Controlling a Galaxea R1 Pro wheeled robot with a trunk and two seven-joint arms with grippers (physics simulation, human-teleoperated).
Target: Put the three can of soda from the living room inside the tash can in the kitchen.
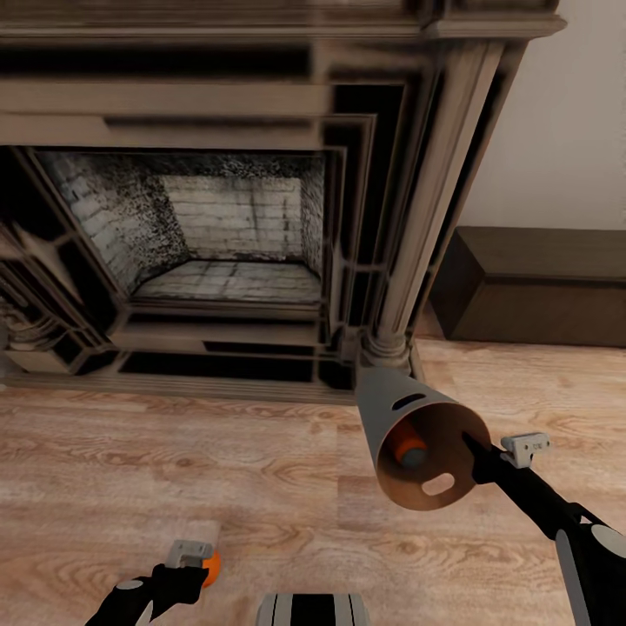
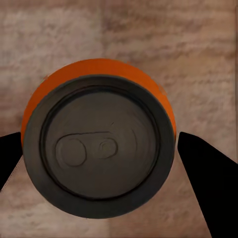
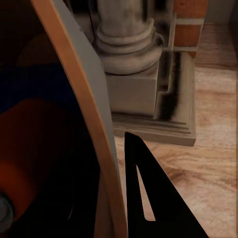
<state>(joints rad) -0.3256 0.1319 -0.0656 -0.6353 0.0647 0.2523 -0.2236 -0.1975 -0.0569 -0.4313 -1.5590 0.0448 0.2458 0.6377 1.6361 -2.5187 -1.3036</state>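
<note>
Now, working across from your left side to your right:

Left end effector point(image 1: 193, 567): it sits low over the wood floor point(image 1: 130, 469), jaws apart, one dark finger point(image 2: 210, 183) on each side of the third can; the left wrist view does not let you tell whether the pads are touching it yet.

Third can point(image 2: 98, 139): orange, upright on the floor, grey top facing the left wrist camera, centred between the fingers. Close squarely on its sides before you lift, so it does not tip.

Fireplace point(image 1: 217, 217): it stands just beyond. Keep the lift low and clear of its base.

Tash can point(image 1: 417, 443): tilted in front of the fireplace column point(image 1: 426, 217), mouth toward you. An orange can point(image 1: 405, 452) lies inside; the right wrist view also shows blue within.

Right end effector point(image 1: 474, 452): clamped on the tash can's rim, one finger point(image 3: 148, 193) outside the wall. Hold that mouth steady and facing you, then bring the third can over the rim before releasing.
</note>
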